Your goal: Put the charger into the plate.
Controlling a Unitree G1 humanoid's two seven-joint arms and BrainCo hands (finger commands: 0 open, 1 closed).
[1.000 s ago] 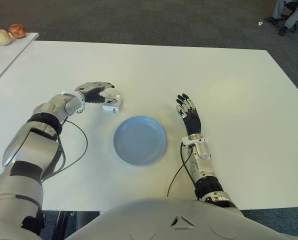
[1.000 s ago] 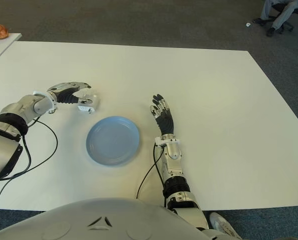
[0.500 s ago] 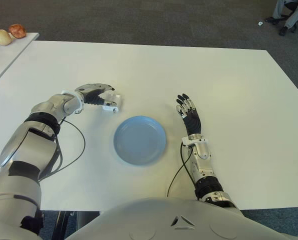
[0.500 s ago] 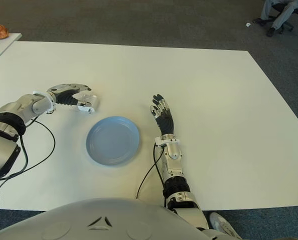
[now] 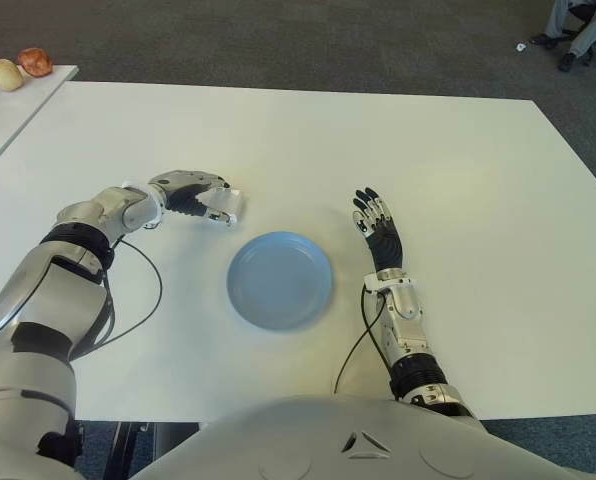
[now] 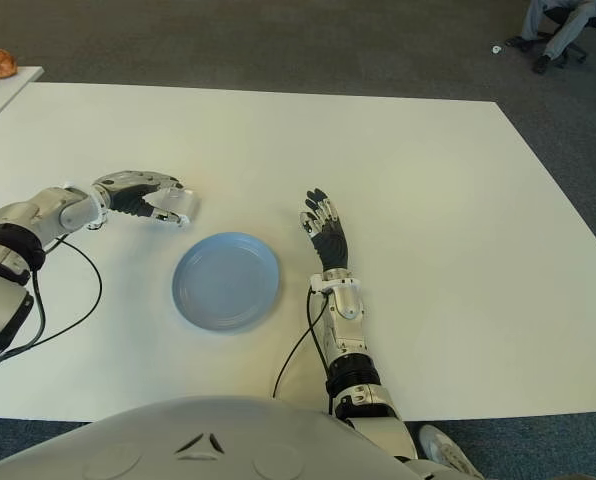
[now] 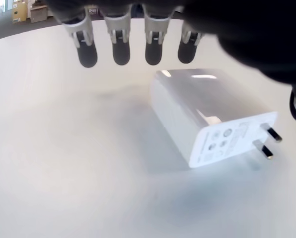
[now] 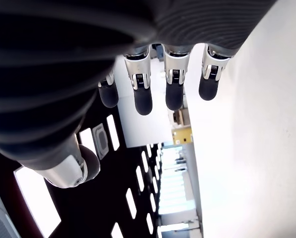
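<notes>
I see a wide white table (image 5: pixel 308 140) carrying a round blue plate (image 5: pixel 279 280) near its front middle, a white charger (image 7: pixel 207 116) lying flat on its side just beyond and to the left of the plate, prongs out.

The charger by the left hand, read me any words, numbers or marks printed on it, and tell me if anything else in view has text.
Charger, plug-end face: small round marks and lines of grey print, too blurred to read.
Blue plate: no text.
White table: no text.
Left hand, over the charger, and right hand, right of the plate: no readable markings.
</notes>
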